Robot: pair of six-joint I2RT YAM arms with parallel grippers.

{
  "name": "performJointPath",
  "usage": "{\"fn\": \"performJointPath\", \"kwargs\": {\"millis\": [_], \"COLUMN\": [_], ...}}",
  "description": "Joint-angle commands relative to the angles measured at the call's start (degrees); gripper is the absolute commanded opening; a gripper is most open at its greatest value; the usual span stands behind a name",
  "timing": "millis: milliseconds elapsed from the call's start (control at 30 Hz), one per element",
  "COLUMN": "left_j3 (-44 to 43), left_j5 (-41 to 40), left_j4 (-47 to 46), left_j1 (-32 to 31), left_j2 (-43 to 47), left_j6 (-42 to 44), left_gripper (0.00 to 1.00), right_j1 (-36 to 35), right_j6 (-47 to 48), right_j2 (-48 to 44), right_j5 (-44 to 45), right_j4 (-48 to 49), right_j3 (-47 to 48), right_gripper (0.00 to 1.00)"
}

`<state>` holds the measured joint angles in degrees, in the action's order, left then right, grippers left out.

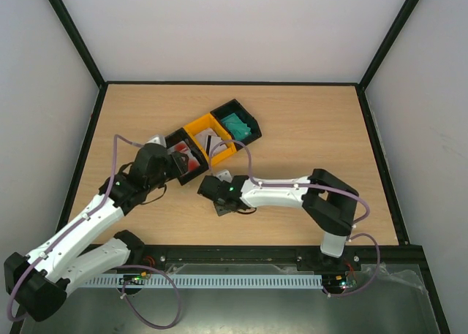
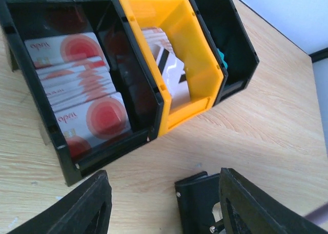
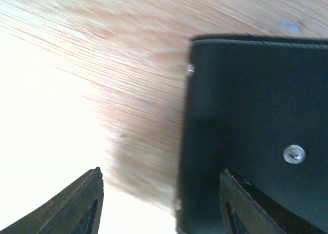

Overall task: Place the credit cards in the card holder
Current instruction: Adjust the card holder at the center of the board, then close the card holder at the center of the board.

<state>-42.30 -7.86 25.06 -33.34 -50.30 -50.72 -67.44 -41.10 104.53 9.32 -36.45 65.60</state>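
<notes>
Red-and-white credit cards [image 2: 77,85] fill the left black bin [image 2: 31,106]. White ones with a dark stripe [image 2: 166,65] stand in the yellow bin [image 2: 197,55], and teal ones [image 1: 235,123] lie in the far black bin. The black card holder [image 3: 256,106] lies flat on the wood in front of the bins, also seen as the card holder [image 2: 197,203] in the left wrist view. My right gripper [image 3: 161,203] is open low over the holder's left edge, one fingertip [image 3: 246,208] above the holder. My left gripper [image 2: 164,203] is open and empty, just short of the bins.
The three bins [image 1: 212,140] stand in a diagonal row mid-table. The right arm [image 1: 292,191] reaches leftward across the front of the table. Bare wood [image 1: 314,129] lies to the right of the bins. Walls close the table at the left, back and right.
</notes>
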Motion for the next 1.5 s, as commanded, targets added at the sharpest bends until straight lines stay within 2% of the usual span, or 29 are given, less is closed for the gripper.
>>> {"fn": "performJointPath", "kwargs": {"millis": [0, 167, 367, 567, 733, 933, 1033, 1167, 1300, 1467], "left_j3": [2.5, 6.2, 10.1, 9.7, 5.2, 1.9, 0.4, -1.1, -1.8, -2.1], "left_j5": [6.0, 15.0, 23.8, 20.2, 18.5, 20.6, 21.1, 21.1, 19.8, 17.9], "left_j4": [-2.7, -8.1, -16.1, -16.6, -12.6, -13.4, -13.0, -12.2, -10.9, -8.9], "left_j1": [0.3, 0.3, -1.0, -6.1, -7.1, -8.8, -9.5, -10.3, -11.2, -11.7], "left_j2": [0.3, -1.4, -6.7, -14.3, -23.9, -32.1, -34.8, -36.8, -38.7, -39.9], "left_j6": [0.2, 0.2, -1.4, -3.1, 1.1, 3.3, 4.2, 4.9, 4.6, 4.1], "left_gripper": [0.6, 0.66, 0.68, 0.69, 0.69, 0.69, 0.67, 0.67, 0.63, 0.51], "right_j1": [1.2, 8.3, 16.8, 18.0, 17.8, 17.7, 17.6, 17.6, 17.6, 17.3], "right_j6": [0.6, -3.9, -5.3, -5.5, -0.8, 0.8, 0.2, -1.4, 0.4, 5.8], "right_j2": [-8.4, -20.9, -24.0, -19.7, -19.2, -20.1, -20.6, -22.4, -21.9, -20.4], "right_j5": [-7.7, -5.3, -4.8, -4.1, -14.8, -23.5, -25.0, -20.3, -18.9, -24.1], "right_j4": [12.4, 17.5, 16.3, 16.1, 21.4, 27.2, 30.6, 32.3, 32.3, 33.2], "right_j3": [-3.7, -12.8, -20.2, -23.6, -25.6, -27.5, -28.7, -29.4, -29.8, -29.5], "right_gripper": [0.6, 0.62, 0.57, 0.51, 0.48, 0.48, 0.48, 0.47, 0.46, 0.42]}}
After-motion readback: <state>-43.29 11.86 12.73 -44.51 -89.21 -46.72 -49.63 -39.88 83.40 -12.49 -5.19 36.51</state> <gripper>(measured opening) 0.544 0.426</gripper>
